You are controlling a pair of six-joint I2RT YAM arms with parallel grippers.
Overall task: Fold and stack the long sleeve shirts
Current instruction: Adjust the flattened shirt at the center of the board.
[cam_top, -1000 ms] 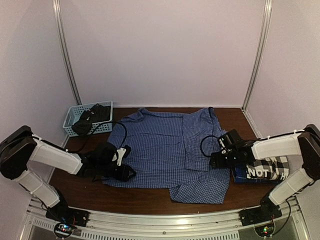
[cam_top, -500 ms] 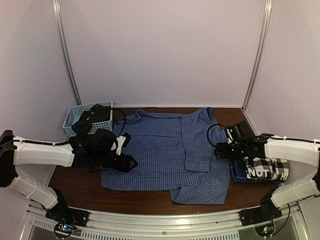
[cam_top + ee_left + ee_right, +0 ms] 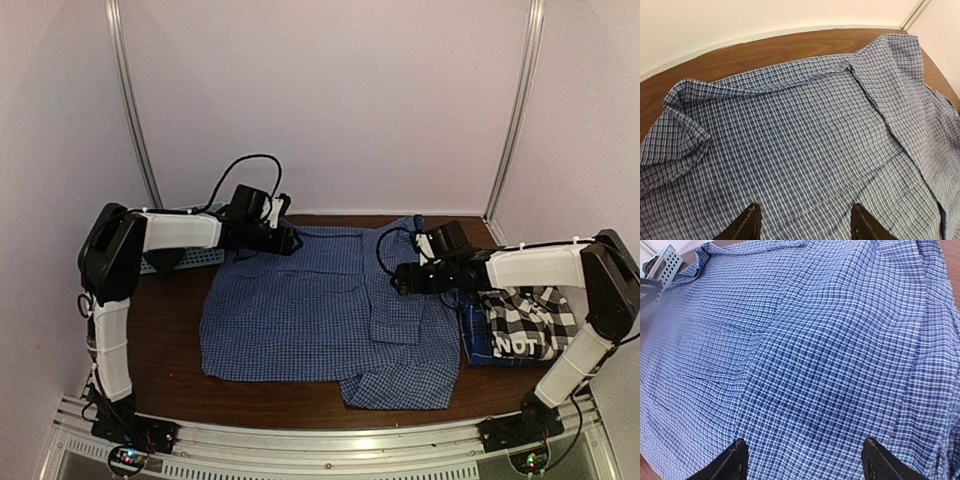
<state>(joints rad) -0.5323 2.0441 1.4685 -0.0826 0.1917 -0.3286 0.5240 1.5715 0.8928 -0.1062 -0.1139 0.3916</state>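
The blue fine-check shirt (image 3: 310,310) lies spread on the brown table, with its right part folded inward and a sleeve at the front. My left gripper (image 3: 292,240) is open and empty, low over the shirt's back left by the collar; in the left wrist view the gripper (image 3: 805,225) has cloth (image 3: 800,130) between its spread fingertips. My right gripper (image 3: 398,280) is open and empty over the shirt's folded right part, shown in the right wrist view (image 3: 805,460) over the cloth (image 3: 830,340). The folded black-and-white plaid shirt (image 3: 530,320) lies on a darker blue plaid one (image 3: 475,347) at the right.
The light blue lattice basket (image 3: 200,258) stands at the back left, mostly hidden behind my left arm; its corner shows in the right wrist view (image 3: 665,262). White walls close the back and sides. The table's front edge runs along a metal rail (image 3: 320,445).
My left arm has swung from the shirt's front left edge to its back left by the collar. My right gripper has moved left and back over the shirt's right part.
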